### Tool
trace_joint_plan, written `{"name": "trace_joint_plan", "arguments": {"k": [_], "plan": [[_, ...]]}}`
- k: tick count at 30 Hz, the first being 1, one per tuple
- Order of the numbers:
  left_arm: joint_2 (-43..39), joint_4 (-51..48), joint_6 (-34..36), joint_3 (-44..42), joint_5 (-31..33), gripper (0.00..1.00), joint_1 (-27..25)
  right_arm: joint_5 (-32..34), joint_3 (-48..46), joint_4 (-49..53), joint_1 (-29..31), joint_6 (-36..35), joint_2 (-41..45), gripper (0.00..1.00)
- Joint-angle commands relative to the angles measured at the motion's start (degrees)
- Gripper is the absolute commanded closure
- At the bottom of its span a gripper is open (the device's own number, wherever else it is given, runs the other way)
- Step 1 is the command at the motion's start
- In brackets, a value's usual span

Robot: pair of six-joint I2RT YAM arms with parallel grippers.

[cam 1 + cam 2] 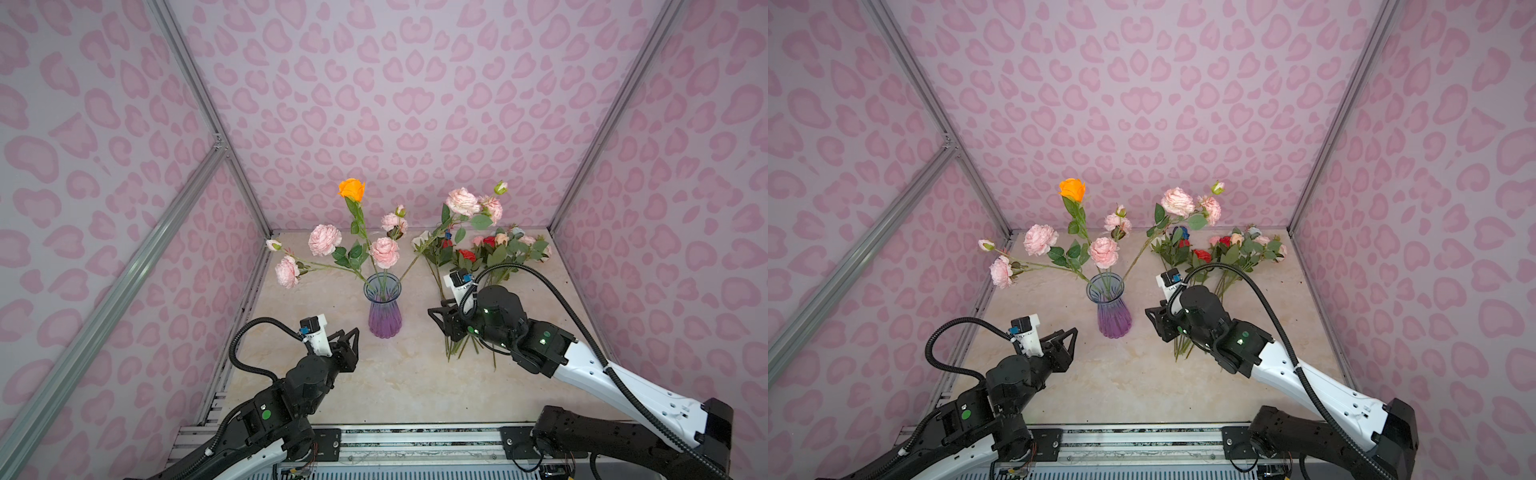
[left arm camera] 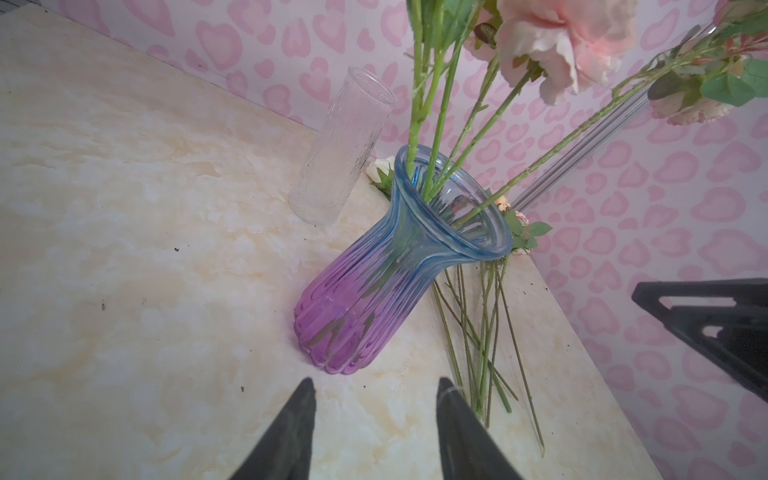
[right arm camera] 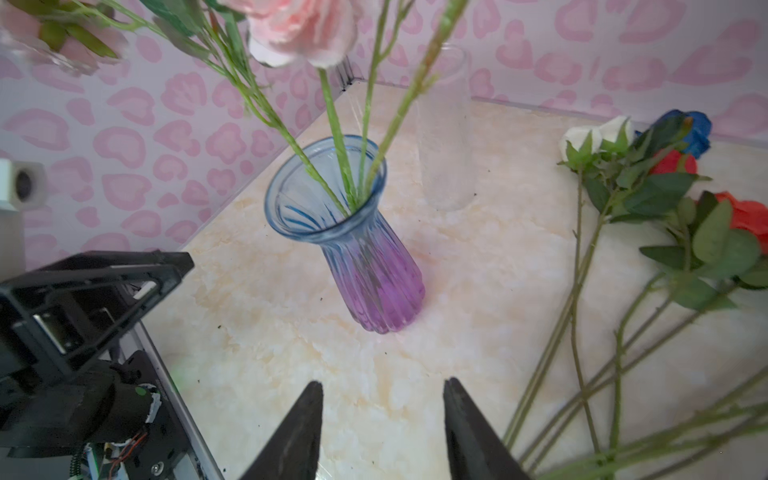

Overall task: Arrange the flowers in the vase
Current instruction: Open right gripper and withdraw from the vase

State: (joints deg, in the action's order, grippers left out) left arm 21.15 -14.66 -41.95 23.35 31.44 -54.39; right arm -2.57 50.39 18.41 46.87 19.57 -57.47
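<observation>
**2 open claws flanking the vase**

Mid-table, in the vase [image 1: 384, 309]: several flowers [image 1: 384, 251], pink plus 1 orange. To its right, flat on the table [image 1: 407, 382]: a loose pile [image 1: 498, 251] of more, stem ends beside the right claw [image 3: 382, 384]. Behind the vase: a clear glass [image 2: 340, 145]. Left claw [image 2: 376, 380] and right claw spread apart, gripping nothing.

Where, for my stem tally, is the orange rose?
In both top views the orange rose stands in the vase mid-table, its bloom above the pink flowers, left of centre.

Clear textured glass tumbler [image 2: 340, 145] upright on marbled tabletop [image 2: 124, 249]; pink heart-patterned walls [image 1: 395, 83]; aluminium frame bars [image 1: 158, 235]
</observation>
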Motion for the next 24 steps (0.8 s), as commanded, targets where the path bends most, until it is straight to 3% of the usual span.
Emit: {"name": "trace_joint_plan", "arguments": {"k": [1, 3, 8, 12, 16, 24], "plan": [[0.21, 3.17, 1.35, 0.35, -0.58, 0.52, 0.07, 2.57, -5.68, 3.65, -4.9, 5.1, 4.68, 0.69], [0.68, 5.3, 1.19, -0.51, -2.28, 0.51, 0.09, 2.37, -9.78, 3.15, -10.73, 8.94, 7.58, 0.83], [4.27, 8.52, 0.27, -1.47, -6.19, 0.52, 0.08, -2.69, -14.69, -3.15, -28.53, 16.57, 6.43, 1.0], [7.48, 9.48, -0.36, -1.17, -8.31, 0.52, 0.07, -6.16, -13.06, -10.02, -37.99, 20.32, -4.1, 0.99], [8.4, 9.95, -0.32, -0.95, -9.2, 0.52, 0.07, -12.23, -7.79, -13.69, -46.01, 22.36, -16.91, 0.85], [7.28, 9.38, 0.04, -1.65, -8.21, 0.52, 0.07, -14.02, 2.03, -17.53, -50.59, 24.11, -35.33, 0.71]]}}
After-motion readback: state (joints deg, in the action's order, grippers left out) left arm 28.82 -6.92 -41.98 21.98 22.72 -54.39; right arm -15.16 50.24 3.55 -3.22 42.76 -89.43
